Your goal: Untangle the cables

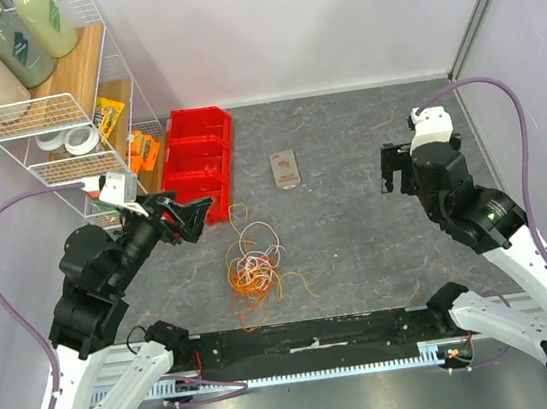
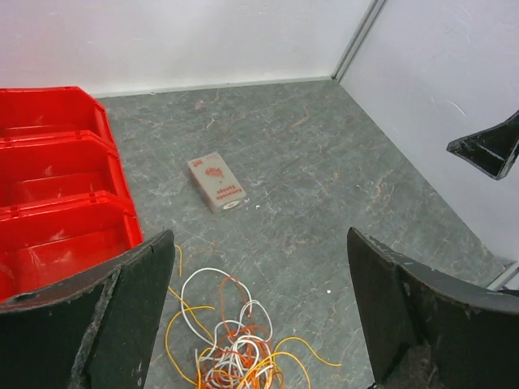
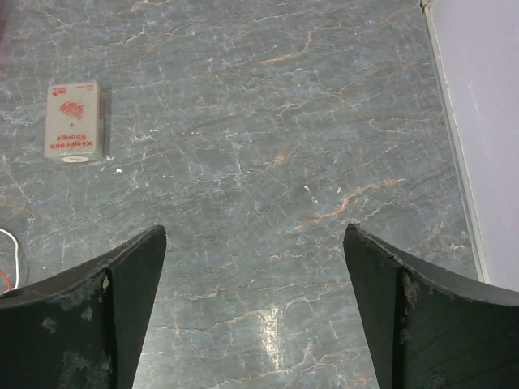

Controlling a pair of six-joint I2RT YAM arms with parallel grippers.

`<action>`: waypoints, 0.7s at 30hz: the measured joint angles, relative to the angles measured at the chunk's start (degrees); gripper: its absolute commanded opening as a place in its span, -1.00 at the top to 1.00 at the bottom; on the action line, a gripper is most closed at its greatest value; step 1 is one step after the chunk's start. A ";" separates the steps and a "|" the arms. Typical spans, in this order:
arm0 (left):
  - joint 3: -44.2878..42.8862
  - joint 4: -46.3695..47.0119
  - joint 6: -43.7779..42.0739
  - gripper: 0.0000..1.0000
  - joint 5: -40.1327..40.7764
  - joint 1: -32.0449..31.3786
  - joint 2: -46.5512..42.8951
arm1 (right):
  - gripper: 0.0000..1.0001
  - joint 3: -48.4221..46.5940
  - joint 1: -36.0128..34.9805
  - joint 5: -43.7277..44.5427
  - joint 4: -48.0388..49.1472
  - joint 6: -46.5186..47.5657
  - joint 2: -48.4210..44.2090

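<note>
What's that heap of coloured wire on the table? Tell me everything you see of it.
The cables are thin wires, orange, white and some pink-red, knotted into one loose tangle of loops with a few orange strands trailing out. It lies flat on the grey table, near the left gripper, which hovers open without touching it.

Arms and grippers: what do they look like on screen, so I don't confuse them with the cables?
The left arm and right arm have white lower links and black joints; a thick purple hose loops along each. The left gripper and right gripper carry broad black wedge-shaped fingers with scuffed, greyish edges.
</note>
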State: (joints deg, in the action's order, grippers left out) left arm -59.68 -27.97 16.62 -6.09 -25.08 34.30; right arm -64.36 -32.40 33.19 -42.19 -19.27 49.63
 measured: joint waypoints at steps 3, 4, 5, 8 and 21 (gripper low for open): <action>0.37 -0.46 0.31 -0.89 0.96 0.00 -1.25 | -0.96 1.79 0.02 -1.73 1.73 -0.22 -0.31; 1.05 -0.55 0.81 -0.89 1.73 0.00 -1.86 | -0.96 2.49 0.02 -3.06 2.34 -0.31 -0.20; 1.25 -0.68 0.94 -0.89 1.84 0.00 -1.97 | -0.96 3.43 0.04 -5.14 3.48 -0.61 0.22; 4.37 -0.76 3.28 -0.87 2.78 0.00 -3.08 | -0.96 6.69 -0.22 -13.64 8.70 -2.10 2.67; 18.38 -12.09 16.24 -0.64 -3.34 0.00 -4.90 | -0.61 10.69 -36.76 -23.74 35.98 -12.04 40.48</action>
State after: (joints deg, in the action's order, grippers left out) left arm -41.30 -40.05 32.86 -9.43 -25.08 29.41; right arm -53.67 -69.17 9.45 -6.22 -31.31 90.11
